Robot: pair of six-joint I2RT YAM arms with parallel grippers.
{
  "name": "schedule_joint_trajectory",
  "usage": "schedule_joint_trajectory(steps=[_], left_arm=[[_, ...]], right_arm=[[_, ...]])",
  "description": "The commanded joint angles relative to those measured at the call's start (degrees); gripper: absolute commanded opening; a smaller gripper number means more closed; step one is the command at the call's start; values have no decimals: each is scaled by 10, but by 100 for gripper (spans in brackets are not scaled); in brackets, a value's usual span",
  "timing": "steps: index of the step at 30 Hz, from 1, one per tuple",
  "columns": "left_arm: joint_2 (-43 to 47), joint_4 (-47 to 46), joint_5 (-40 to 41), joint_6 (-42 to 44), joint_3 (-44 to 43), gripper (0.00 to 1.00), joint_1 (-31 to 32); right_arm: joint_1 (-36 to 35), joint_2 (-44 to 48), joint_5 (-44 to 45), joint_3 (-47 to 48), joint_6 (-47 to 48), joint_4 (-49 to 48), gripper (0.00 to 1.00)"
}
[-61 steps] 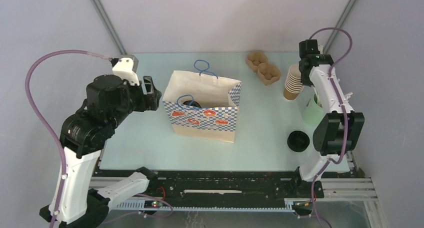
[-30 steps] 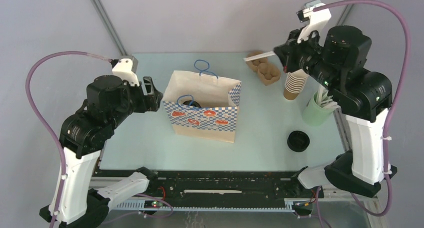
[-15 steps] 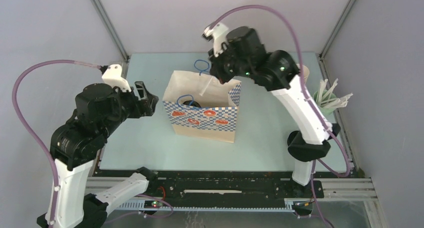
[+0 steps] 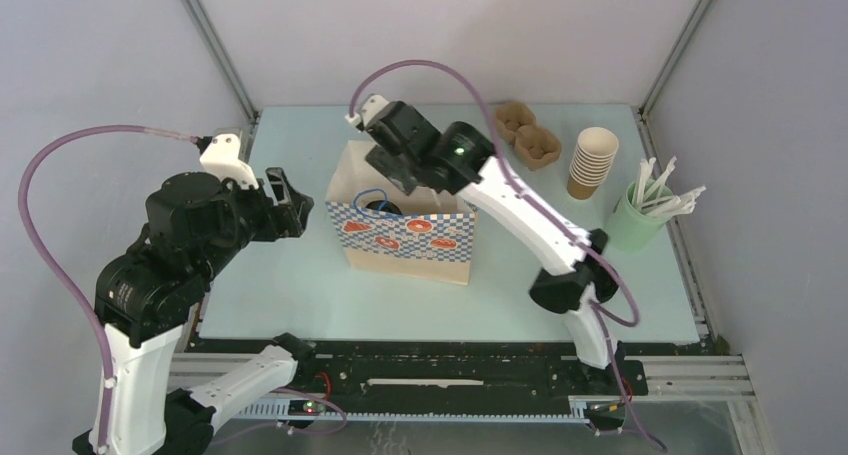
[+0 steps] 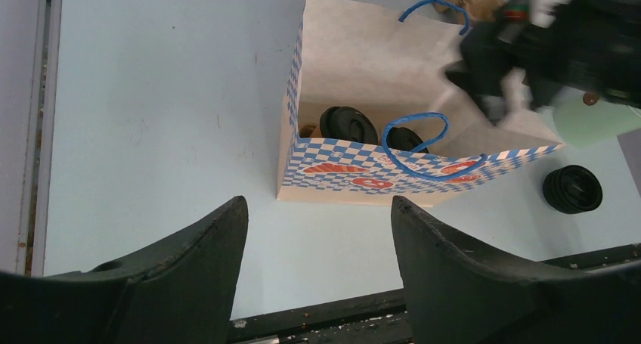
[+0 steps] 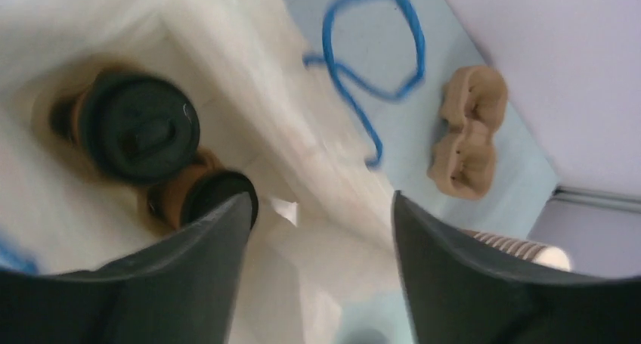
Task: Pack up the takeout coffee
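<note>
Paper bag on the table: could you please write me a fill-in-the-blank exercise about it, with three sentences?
1. Inside the paper bag stand ___ cups with black lids.
2. The bag's handles are ___ in colour.
3. The right gripper hangs above the bag with its fingers ___.
Missing words: two; blue; open.

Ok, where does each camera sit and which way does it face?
Top external: above and behind the robot, looking down on the table; both arms show, right gripper over the paper bag.
Left wrist: left of the bag, looking across and down at it; left gripper open at the bottom, right arm top right.
Right wrist: above the bag, looking down into it; its open fingers at the bottom.
Shared: both wrist views show the two lidded cups inside the bag.
</note>
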State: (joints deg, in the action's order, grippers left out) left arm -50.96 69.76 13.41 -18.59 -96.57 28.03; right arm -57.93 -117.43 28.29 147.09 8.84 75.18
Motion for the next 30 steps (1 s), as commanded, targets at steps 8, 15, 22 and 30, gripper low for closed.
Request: schedule_joint_trajectory(steps=[8,15,22,30], left_arm=[[-12,-14,-13,2,-18,74,-2],[5,-26,-16,-13,16,74,-1],[-1,-11,-9,-1,6,75,-2],[-20,-4,-10,13,-9,74,-2]], right_arm=[[51,215,-39,-155,-68,-195,100],[314,434,-101,-447,-98,-177,97],[581,460,-157,-611,-98,-205,76],[660,387,-155,-645,-70,-274,55]])
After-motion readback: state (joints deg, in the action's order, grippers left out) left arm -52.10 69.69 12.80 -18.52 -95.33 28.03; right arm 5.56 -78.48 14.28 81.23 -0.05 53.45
